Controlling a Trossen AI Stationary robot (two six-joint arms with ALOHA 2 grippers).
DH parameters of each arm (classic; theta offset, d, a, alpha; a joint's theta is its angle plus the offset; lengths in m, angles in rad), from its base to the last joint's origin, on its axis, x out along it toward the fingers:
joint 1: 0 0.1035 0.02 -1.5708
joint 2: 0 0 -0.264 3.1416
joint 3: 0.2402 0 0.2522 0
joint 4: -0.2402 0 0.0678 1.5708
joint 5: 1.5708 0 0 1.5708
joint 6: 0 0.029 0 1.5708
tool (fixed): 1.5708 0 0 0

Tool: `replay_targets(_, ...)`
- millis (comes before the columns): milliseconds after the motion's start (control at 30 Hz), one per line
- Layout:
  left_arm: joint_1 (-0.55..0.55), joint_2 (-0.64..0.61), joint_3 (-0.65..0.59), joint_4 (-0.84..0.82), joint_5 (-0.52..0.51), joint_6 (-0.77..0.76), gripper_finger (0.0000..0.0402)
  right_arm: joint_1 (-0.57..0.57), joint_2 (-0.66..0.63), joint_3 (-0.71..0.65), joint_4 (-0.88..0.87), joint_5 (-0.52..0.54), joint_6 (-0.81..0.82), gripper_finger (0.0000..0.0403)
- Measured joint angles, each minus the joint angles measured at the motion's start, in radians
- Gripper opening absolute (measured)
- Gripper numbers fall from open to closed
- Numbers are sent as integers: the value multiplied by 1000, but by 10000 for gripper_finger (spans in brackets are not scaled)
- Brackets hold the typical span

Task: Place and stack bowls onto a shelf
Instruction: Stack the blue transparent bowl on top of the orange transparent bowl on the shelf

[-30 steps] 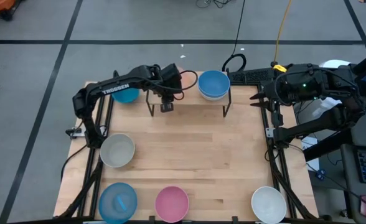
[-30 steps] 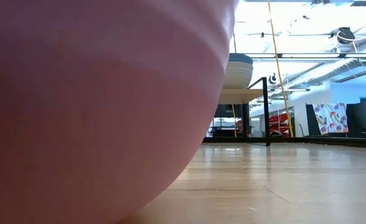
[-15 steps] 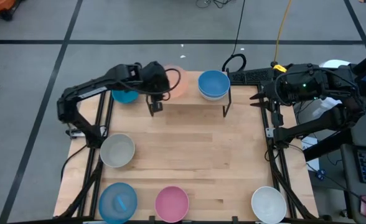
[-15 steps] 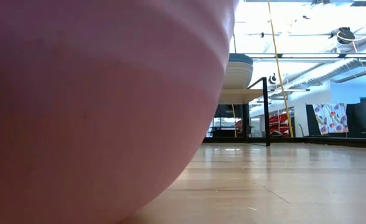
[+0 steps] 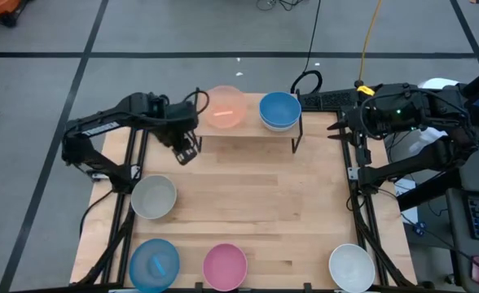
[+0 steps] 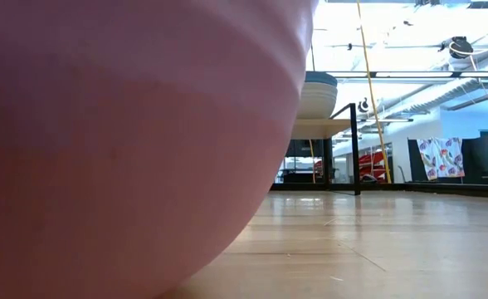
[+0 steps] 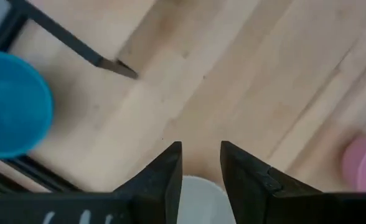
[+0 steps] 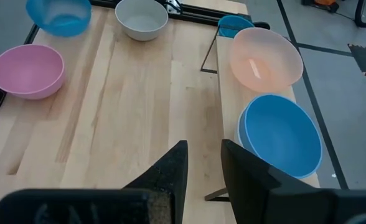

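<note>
Left gripper (image 5: pixel 187 150) hangs over the table just off the shelf (image 5: pixel 256 134) in the high view, fingers slightly parted and empty; an orange-pink bowl (image 5: pixel 224 107) and a blue stack (image 5: pixel 279 111) sit on the shelf, and the right gripper (image 5: pixel 343 132) waits at the table's edge, narrowly parted. Low view is mostly blocked by a pink bowl (image 6: pixel 136 141), with what seems a stacked bowl (image 6: pixel 317 94) on the shelf behind. Left wrist view shows a teal bowl (image 7: pixel 12 102) nearby; right wrist view shows the grey-white bowl (image 8: pixel 141 18).

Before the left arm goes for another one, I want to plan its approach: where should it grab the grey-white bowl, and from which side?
Take the grey-white bowl by its thin rim, from straight above. It sits upright, mouth up, with smooth rounded sides, so one finger inside and one outside should hold best. The left gripper is probably best aimed at the rim's shelf-facing edge, its nearest.
</note>
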Motion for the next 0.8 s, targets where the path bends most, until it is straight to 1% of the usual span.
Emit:
replay_targets(67, -41, -2, -8, 14, 12, -41, 115, 0, 0, 0, 0, 0, 0, 89)
replay_targets(133, -86, -8, -7, 9, 34, -111, 115, 0, 0, 0, 0, -1, 0, 89)
replay_targets(233, -162, -11, -9, 6, 33, -228, 115, 0, 0, 0, 0, -1, -5, 89)
replay_targets(333, -252, -5, -26, 11, 29, -259, 115, 0, 0, 0, 0, -2, -5, 89)
replay_targets(433, -346, -11, -67, 5, 43, -322, 115, 0, -2, 0, -1, -2, -7, 89)
replay_targets(500, -406, -7, -110, 7, 60, -397, 115, 0, -3, 0, -1, -2, -8, 89)
replay_targets(567, -466, -6, -158, 11, 88, -516, 115, 0, -5, 0, -1, -2, -7, 89)
replay_targets(700, -576, -7, -255, 21, 138, -848, 115, 0, -6, 0, -1, -2, -6, 89)
replay_targets(800, -647, -7, -315, 105, 157, -1087, 115, 0, -6, 0, -1, -2, -5, 89)
